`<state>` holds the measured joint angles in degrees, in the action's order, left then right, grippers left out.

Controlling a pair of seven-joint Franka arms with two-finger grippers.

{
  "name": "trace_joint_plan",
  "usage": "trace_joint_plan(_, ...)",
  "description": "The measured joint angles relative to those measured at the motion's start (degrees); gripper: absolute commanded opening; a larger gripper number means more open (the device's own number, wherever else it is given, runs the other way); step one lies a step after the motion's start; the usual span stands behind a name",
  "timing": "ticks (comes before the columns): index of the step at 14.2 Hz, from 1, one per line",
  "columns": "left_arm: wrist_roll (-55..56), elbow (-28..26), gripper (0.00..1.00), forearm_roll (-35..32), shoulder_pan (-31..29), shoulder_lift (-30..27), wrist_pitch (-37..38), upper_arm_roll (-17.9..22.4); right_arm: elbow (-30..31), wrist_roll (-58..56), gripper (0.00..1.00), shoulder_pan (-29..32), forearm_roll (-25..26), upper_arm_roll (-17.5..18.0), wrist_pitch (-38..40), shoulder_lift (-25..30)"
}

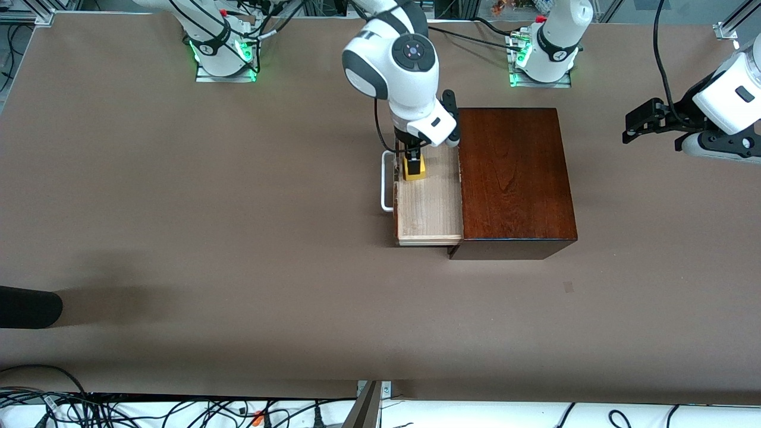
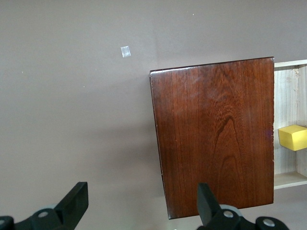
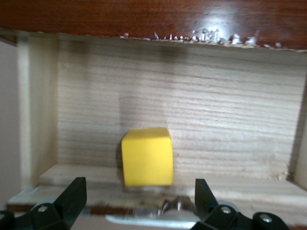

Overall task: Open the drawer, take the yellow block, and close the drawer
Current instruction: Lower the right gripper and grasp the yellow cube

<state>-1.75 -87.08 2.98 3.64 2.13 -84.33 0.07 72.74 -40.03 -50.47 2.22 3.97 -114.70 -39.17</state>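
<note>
Yellow block [image 3: 147,156] seemingly between spread right fingers [image 3: 71,198].

From the high front camera you look down on the whole table around the mahogany box [image 1: 516,178]. Your left wrist camera looks down on that box from above; your right wrist camera peers closely into its open drawer [image 3: 192,120], which all views share.

I work in a robotics lab. My two arm bases [image 1: 223,50] are bolted on metal plates to a wide table [image 1: 178,208] under plain brown covering, green status lights glowing at their feet. Aluminium frame rails [image 1: 27,15] stand at the table's corners beside those bases, and bundled cables [image 1: 119,410] lie along the table's edge nearest the front camera.
</note>
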Motion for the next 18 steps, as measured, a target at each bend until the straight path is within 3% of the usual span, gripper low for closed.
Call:
trace_joint_plan(13, 0.0, 0.0, 1.0, 0.0, 0.0, 0.1, -0.1, 0.0, -2.0, 5.1, 1.0, -1.4, 3.2, -0.2, -1.8, -4.4)
trace_joint_plan(16, 0.0, 0.0, 1.0, 0.0, 0.0, 0.1, -0.1, 0.0, -2.1, 5.1, 0.86, -1.5, 4.0, -0.2, -2.0, -4.8)
trace_joint_plan(18, 0.0, 0.0, 1.0, 0.0, 0.0, 0.1, -0.1, 0.0, -2.2, 4.9, 0.66, -1.5, 4.1, -0.2, -2.0, -4.8)
